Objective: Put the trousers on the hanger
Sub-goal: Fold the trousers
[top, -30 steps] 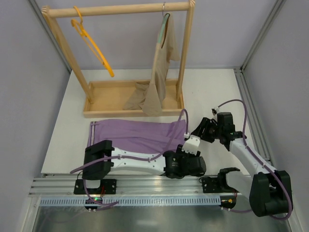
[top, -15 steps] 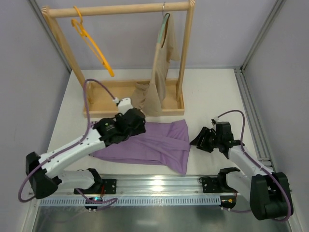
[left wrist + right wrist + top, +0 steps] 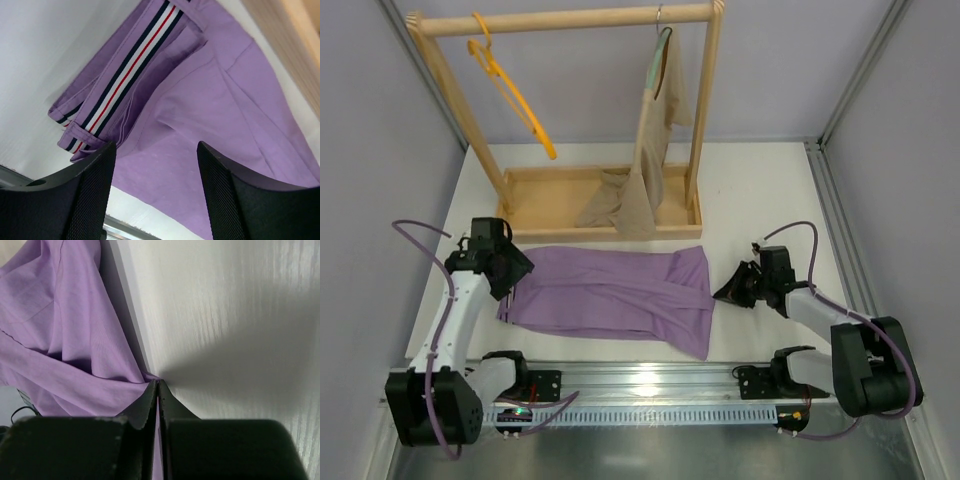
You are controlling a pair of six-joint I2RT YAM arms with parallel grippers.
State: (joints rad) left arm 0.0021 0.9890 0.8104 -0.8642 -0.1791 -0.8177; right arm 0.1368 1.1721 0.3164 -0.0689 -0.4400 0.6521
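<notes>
Now the long lilac-purple cloth trousers [image 3: 610, 290] were laid flat on the white table [image 3: 760, 190], low in the middle of the top view, in front of the wooden rack [image 3: 570, 18]. The thin orange-yellow plastic hanger [image 3: 515, 100] was hung on the rack's bar at the upper left, well apart from the trousers.

The right claw [image 3: 157, 383] was pressed together on the cloth edge at the leg end, on the right side of the trousers. A bit of purple was seen between its fingers. The left claw [image 3: 155, 147] was spread wide over the striped waistband [image 3: 125, 70] on the left side, and nothing was held in it.

For the step to be done well, it was judged that the left claw should be lowered over the whole thick waistband and closed firmly. Then both ends could be lifted together, with the cloth pulled flat and not bunched.
</notes>
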